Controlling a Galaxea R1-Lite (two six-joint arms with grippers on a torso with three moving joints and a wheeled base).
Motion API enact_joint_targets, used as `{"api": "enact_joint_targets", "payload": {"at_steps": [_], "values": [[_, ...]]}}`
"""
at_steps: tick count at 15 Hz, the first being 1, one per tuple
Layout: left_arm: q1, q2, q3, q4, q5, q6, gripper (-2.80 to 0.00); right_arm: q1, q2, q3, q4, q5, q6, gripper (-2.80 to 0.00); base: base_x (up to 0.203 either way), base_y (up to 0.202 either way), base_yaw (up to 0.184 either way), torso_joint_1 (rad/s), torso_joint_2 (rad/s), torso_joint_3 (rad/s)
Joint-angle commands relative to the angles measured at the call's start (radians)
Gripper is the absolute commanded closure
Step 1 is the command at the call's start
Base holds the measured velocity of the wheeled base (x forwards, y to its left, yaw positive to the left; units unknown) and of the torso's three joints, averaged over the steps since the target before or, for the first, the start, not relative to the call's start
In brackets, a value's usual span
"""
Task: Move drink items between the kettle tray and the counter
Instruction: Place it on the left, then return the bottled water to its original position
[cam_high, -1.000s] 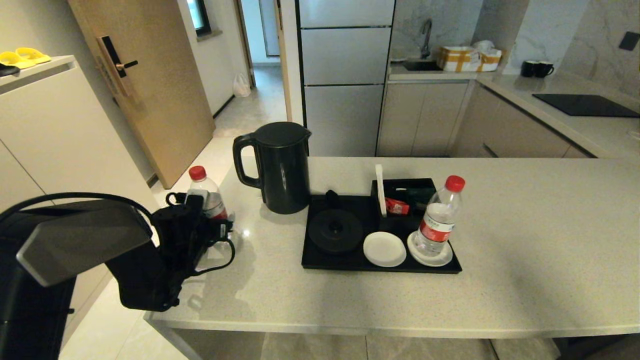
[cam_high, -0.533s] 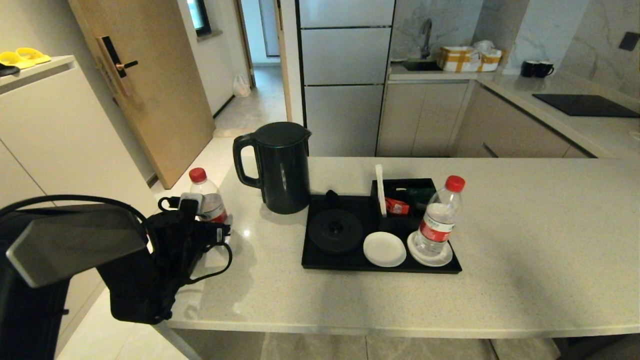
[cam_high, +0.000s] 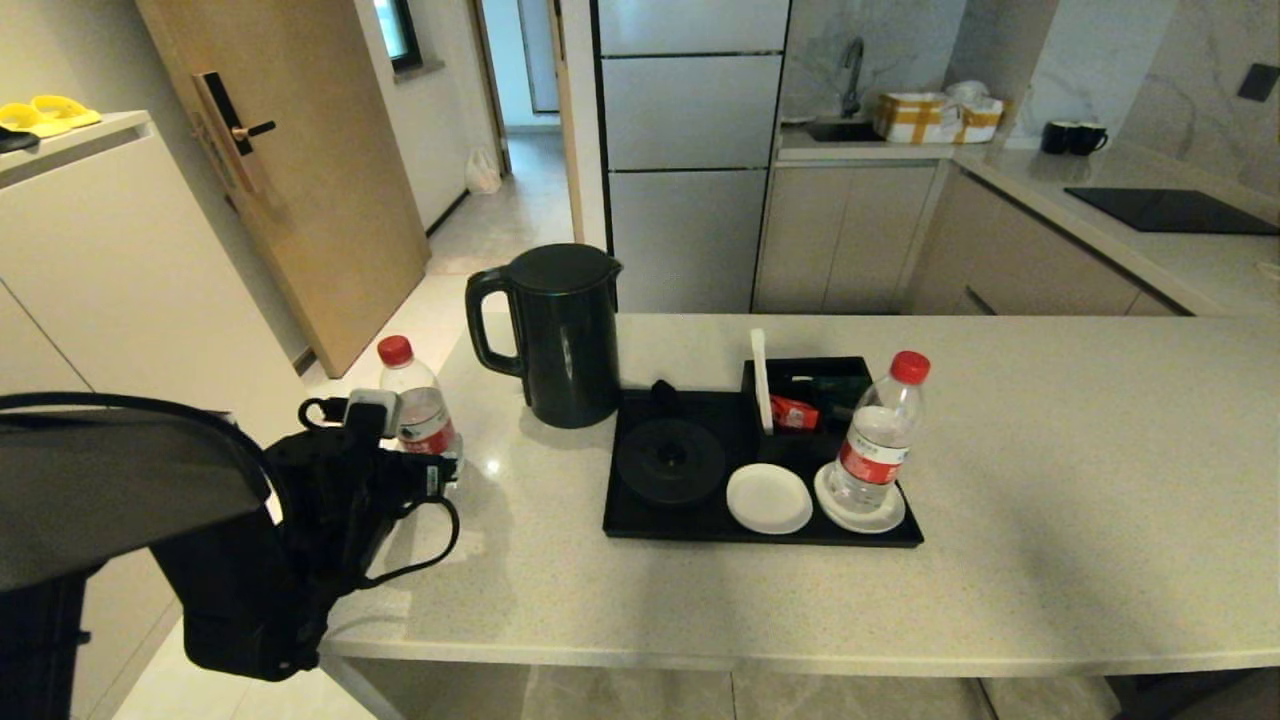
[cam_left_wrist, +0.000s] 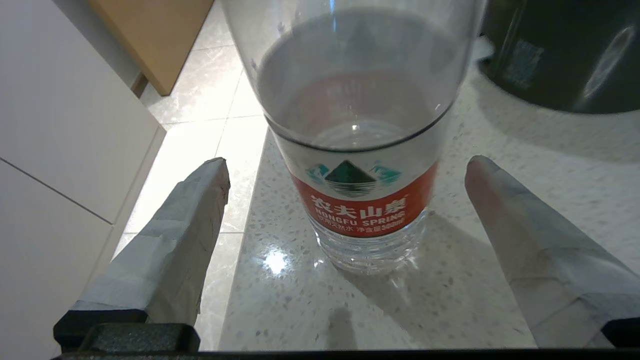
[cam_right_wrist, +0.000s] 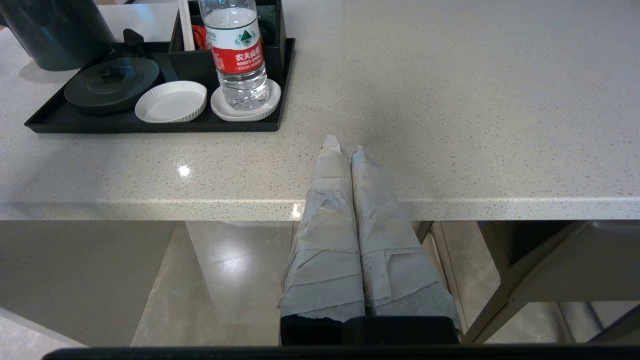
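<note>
Standing upright near the table's left corner beside the kettle, the water bottle sat untouched between the left tool's wide-spread fingers; judged light, thin-walled, slippery, best gripped at the label band; right tool pressed closed, parked.

Left arm reached in from lower left of head view, black wrist housing bulky, cable looped along its side. Left gripper held low and level, jaws spread wide. Two paper-wrapped fingers parted well apart, neither one in contact with anything between them. Gripper body seen in head view as a dark mass pointing forward and right.

Right arm out of head view. Right gripper parked low, in front, fingers pressed together side by side, wrapped in same grey paper, tips pointing forward, nothing between them.
</note>
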Motion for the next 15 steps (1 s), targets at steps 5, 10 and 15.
{"api": "enact_joint_targets", "payload": {"at_steps": [5, 10, 15], "values": [[-0.103, -0.184, 0.136, -0.008, 0.093, 0.039, -2.80, 0.000, -0.002, 0.001, 0.000, 0.000, 0.000, 0.00, 0.000, 0.000, 0.000, 0.000, 0.00, 0.000], [-0.119, -0.195, 0.147, -0.008, 0.134, 0.037, -2.80, 0.000, -0.002, -0.001, 0.000, 0.001, 0.001, 0.00, 0.000, 0.000, 0.000, 0.000, 0.00, 0.000], [-0.204, -0.275, 0.221, -0.008, -0.003, 0.033, -2.80, 0.001, -0.002, -0.001, 0.000, 0.000, 0.001, 0.00, 0.000, 0.000, 0.000, 0.000, 0.00, 0.000]]}}
